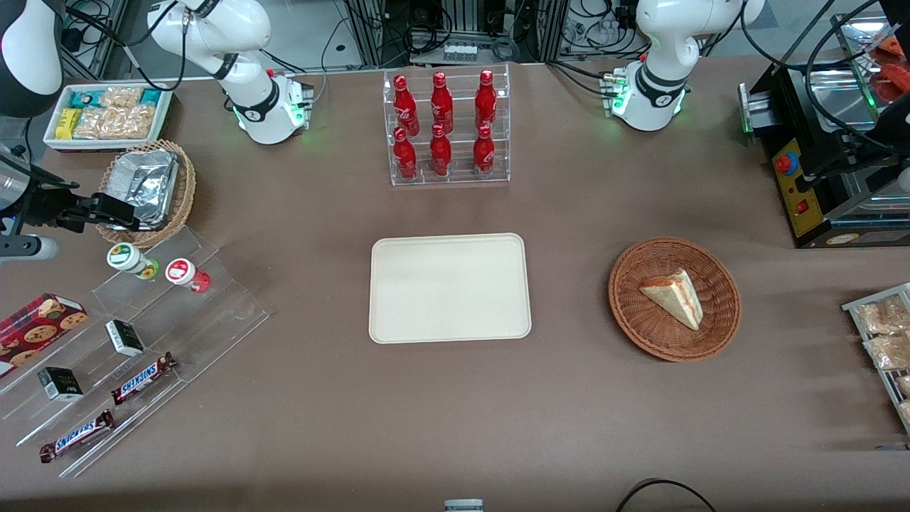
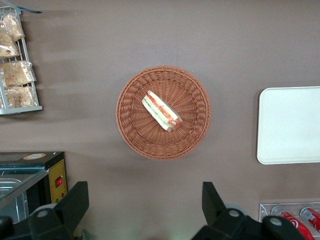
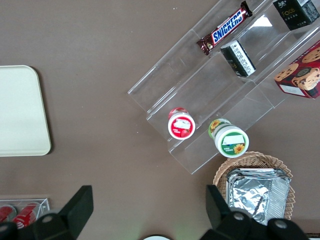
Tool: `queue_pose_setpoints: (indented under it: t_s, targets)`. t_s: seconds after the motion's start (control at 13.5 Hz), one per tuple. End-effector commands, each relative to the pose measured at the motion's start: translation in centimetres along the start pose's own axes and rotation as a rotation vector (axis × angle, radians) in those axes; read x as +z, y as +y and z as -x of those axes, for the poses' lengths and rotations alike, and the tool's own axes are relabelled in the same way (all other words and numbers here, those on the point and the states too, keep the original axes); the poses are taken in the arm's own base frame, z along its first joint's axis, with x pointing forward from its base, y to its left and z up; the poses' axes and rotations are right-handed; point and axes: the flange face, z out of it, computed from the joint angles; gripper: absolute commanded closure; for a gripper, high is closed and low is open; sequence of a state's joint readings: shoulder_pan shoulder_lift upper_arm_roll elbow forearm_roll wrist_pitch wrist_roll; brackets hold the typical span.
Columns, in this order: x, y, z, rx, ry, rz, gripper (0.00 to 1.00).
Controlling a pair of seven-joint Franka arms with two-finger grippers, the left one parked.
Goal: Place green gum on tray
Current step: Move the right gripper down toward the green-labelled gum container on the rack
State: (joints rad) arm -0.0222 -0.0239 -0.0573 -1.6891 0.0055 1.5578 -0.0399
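The green gum (image 1: pixel 129 259), a small green bottle with a white lid, stands on the top step of a clear acrylic stand (image 1: pixel 213 299), beside a red-lidded gum bottle (image 1: pixel 186 274). It also shows in the right wrist view (image 3: pixel 229 139), with the red one (image 3: pixel 180 124) next to it. The cream tray (image 1: pixel 449 288) lies bare at the table's middle, and part of it shows in the right wrist view (image 3: pixel 20 110). My gripper (image 1: pixel 117 212) hovers open and empty above the table, farther from the front camera than the green gum. In the wrist view the gripper (image 3: pixel 149 205) is over bare table.
A wicker basket with a foil container (image 1: pixel 146 188) sits beside the spot under the gripper. The stand holds Snickers bars (image 1: pixel 142 378), small dark boxes (image 1: pixel 124 337) and a cookie box (image 1: pixel 39 323). A bottle rack (image 1: pixel 446 128) and a sandwich basket (image 1: pixel 674 299) stand elsewhere.
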Motion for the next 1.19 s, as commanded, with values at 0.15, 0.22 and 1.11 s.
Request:
queue_pose_setpoints:
  t_s: [0.15,0.22,1.11]
  targets:
    - [-0.9,0.7,-0.1,0.017,0.016,-0.01,0.0]
    - [-0.8,0.8,-0.2,0.015,0.013,-0.009,0.0]
    - [7.0,5.9,-0.7,-0.226,0.04,-0.007,0.0]
